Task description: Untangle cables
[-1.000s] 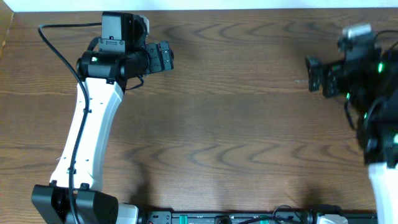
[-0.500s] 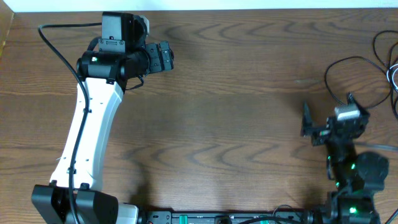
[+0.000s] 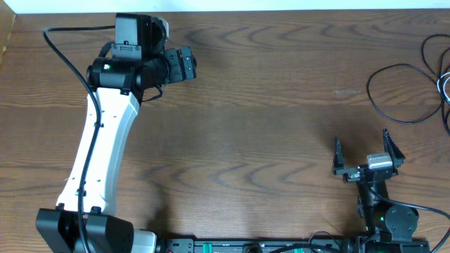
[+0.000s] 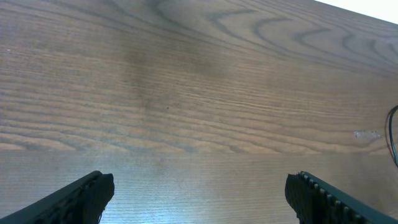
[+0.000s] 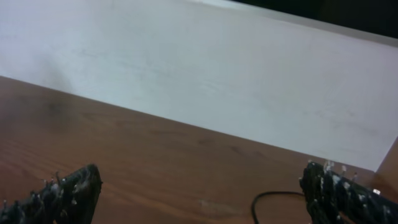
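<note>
Black cables [image 3: 394, 95] lie in loops at the table's far right edge, partly cut off by the frame. A bit of white cable [image 3: 444, 83] shows at the right edge. One black loop end shows in the right wrist view [image 5: 268, 200] and a sliver at the right edge of the left wrist view [image 4: 392, 134]. My left gripper [image 3: 188, 65] is open and empty at the far left, over bare wood. My right gripper [image 3: 363, 156] is open and empty near the front right, just short of the cables.
The wooden table [image 3: 267, 126] fills the view. A white wall [image 5: 205, 68] runs behind its far edge. A black equipment strip [image 3: 267, 246] lies along the front edge. The left arm's white link [image 3: 102, 147] stretches over the table's left side.
My right arm has pulled back from the far right toward the front edge, uncovering the cable loops. The left arm has not moved.
</note>
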